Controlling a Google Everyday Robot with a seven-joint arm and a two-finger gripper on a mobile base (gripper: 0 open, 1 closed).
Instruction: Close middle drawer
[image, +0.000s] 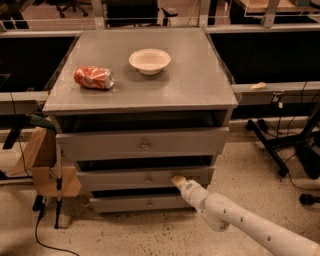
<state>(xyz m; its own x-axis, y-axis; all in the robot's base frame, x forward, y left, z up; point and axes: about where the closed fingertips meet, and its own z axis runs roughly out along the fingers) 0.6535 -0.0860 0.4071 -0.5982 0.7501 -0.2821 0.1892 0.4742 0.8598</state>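
At the far left a tan cardboard piece (42, 160), flat and angular, leans beside the cabinet, and a thin black cable (39, 235) trails over the speckled terrazzo floor (125, 235) below it. The cabinet (200, 90) is a squat grey-painted chest with a smooth, dull square top. On the left part of that top lies a crushed red can (94, 77), dented and glossy, on its side. Right of it and a little farther back sits a shallow round bowl (149, 61), off-white and matte, well apart from the can. Below the top, the top drawer (100, 145) stands pulled out, its tall flat front carrying a shiny round knob. Under it the middle drawer (115, 179) is also partly out, its low flat grey front showing a dark gap above it and a small dull knob (148, 179) at its centre. The bottom drawer (120, 203) sits lowest, set farther back than the other two. Just right of the small knob, the pale tip of the gripper (177, 179) touches the middle drawer's front panel; it is closed. Behind it the smooth white tubular arm (240, 220), dotted with small holes, runs down toward the lower right corner. At the far right, a black chair base (280, 145) with slim legs rests on the floor.
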